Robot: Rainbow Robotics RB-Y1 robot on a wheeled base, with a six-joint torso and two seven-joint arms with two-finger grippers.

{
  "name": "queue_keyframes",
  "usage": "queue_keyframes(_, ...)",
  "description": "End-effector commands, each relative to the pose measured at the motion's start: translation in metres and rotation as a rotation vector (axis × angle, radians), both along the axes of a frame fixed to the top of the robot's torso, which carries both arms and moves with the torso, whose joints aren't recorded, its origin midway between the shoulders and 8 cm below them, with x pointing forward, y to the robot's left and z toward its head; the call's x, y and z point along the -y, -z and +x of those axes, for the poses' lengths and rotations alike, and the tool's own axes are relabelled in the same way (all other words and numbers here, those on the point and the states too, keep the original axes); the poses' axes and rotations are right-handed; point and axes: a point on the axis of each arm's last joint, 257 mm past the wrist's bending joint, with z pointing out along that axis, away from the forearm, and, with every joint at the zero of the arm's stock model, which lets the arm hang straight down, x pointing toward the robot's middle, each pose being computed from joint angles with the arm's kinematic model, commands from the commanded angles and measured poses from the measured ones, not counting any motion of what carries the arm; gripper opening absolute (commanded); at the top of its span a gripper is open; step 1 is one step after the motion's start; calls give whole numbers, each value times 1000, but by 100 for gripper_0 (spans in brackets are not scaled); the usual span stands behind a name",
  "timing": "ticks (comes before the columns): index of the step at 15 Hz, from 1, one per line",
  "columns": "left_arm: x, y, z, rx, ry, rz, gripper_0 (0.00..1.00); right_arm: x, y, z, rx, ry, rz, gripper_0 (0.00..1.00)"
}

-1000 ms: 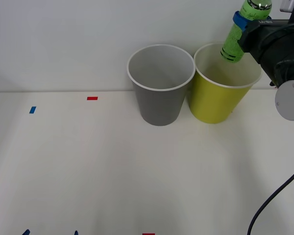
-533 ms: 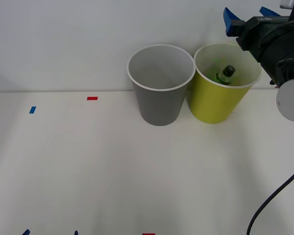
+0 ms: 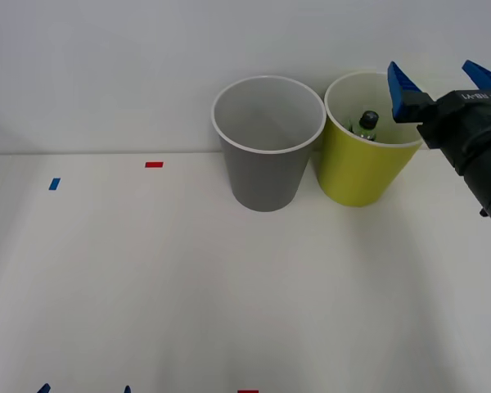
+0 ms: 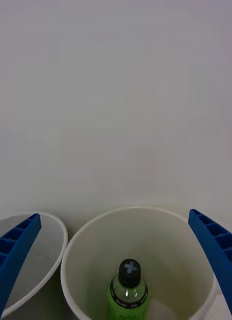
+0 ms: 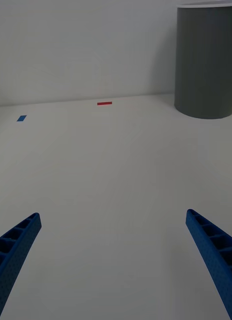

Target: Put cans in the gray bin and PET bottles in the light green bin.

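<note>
Right wrist view looks down past the right gripper (image 4: pixel 116 270), spread wide and empty, onto the PET bottle (image 4: pixel 127 295) standing upright, cap up, inside the light green bin (image 4: pixel 80 245) directly beneath it

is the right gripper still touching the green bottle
Apart. In the right wrist view the right gripper is open, its fingers wide at either side, while the green bottle stands alone inside the light green bin.

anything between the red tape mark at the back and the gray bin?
Nothing: bare white table between the red tape mark and gray bin in front view; left wrist view agrees.
</note>
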Motion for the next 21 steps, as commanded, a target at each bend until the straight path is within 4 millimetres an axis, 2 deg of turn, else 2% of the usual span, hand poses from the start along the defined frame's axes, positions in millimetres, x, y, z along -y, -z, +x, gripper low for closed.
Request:
queue_keyframes(1, 0, 0, 0, 0, 0, 0, 100, 7, 27, -43, 0, 19, 31, 100)
queue_keyframes(5, 0, 0, 0, 0, 0, 0, 100, 28, 76, -72, -61, 79, 43, 100)
queue_keyframes(7, 0, 0, 0, 0, 0, 0, 100, 37, 93, -86, -87, 105, 42, 100)
queue_keyframes(12, 0, 0, 0, 0, 0, 0, 100, 46, 123, -111, -145, 120, -13, 100)
queue_keyframes(16, 0, 0, 0, 0, 0, 0, 100, 50, 135, -120, -176, 137, -46, 100)
queue_keyframes(17, 0, 0, 0, 0, 0, 0, 100, 49, 143, -121, -189, 137, -51, 100)
queue_keyframes(21, 0, 0, 0, 0, 0, 0, 100, 65, 174, -125, -119, 189, -59, 100)
